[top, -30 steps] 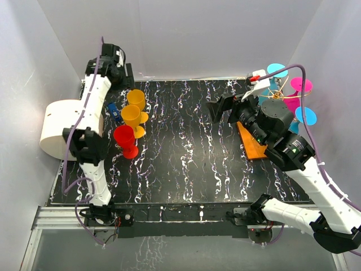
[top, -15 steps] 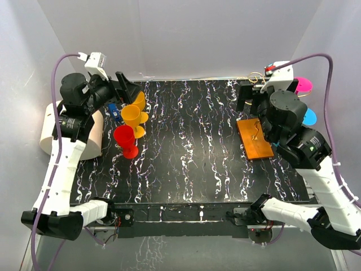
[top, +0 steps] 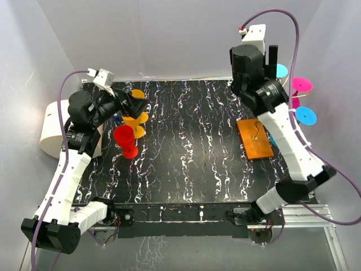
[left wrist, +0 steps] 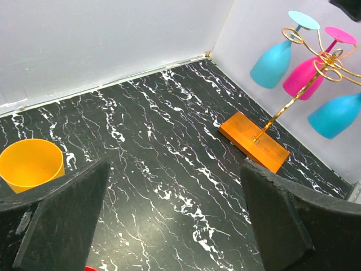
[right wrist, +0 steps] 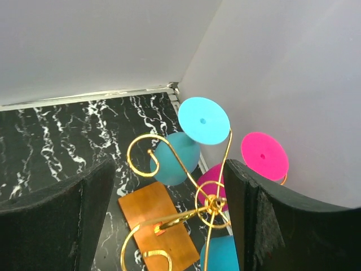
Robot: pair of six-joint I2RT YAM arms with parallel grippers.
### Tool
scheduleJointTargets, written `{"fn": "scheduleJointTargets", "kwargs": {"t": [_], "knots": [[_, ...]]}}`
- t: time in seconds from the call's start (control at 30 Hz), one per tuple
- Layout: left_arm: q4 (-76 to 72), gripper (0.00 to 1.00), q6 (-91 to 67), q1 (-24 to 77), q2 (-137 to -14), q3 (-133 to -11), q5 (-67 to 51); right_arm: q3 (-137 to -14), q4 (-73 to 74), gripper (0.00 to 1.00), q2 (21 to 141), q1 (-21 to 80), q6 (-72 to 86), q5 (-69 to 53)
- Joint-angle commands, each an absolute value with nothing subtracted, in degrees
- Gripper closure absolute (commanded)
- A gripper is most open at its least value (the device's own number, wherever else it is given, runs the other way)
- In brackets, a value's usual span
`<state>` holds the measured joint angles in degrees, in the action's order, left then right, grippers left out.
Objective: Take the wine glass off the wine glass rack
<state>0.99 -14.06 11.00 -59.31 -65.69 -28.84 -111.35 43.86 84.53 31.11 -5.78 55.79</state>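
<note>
Rack: the wine glass rack [top: 256, 138] is standing at the worktop's [top: 186, 147] right side, glasses hanging bowl-down on its hooks.
Right gripper [right wrist: 169, 169]: I'm holding it above the hooks, jaws apart, empty.
Left gripper [left wrist: 175, 169]: gaping wide, empty.
Risk: lifting crookedly, I'm risking the cyan wine glass's [right wrist: 177, 161] foot snagging a hook and tipping the rack.

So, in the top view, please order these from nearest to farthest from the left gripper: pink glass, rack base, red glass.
From the left gripper:
1. Red glass, close by, left side.
2. Rack base, right of centre.
3. Pink glass, hanging at far right.
</note>
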Motion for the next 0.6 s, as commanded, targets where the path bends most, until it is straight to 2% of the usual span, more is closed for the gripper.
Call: {"fn": "scheduleJointTargets", "kwargs": {"t": [0.0, 0.23, 0.43, 0.57], "knots": [[-4.1, 0.01, -14.1, 11.2, -56.7, -63.2, -33.0, -118.9, 44.3, 0.26, 89.6, 25.9, -6.2, 54.8], [-2.9, 0.01, -11.5, 13.7, -54.3, -61.5, -31.3, -123.6, 49.7, 0.26, 97.2, 18.0, -0.1, 51.2], [-0.7, 0.01, -9.6, 17.3, -53.8, -61.8, -28.9, -125.5, 49.0, 0.26, 102.0, 17.2, -1.1, 53.7], [-0.1, 0.01, -8.7, 19.2, -53.8, -61.8, -27.8, -127.5, 48.3, 0.31, 104.7, 16.7, -1.9, 55.4]]}}
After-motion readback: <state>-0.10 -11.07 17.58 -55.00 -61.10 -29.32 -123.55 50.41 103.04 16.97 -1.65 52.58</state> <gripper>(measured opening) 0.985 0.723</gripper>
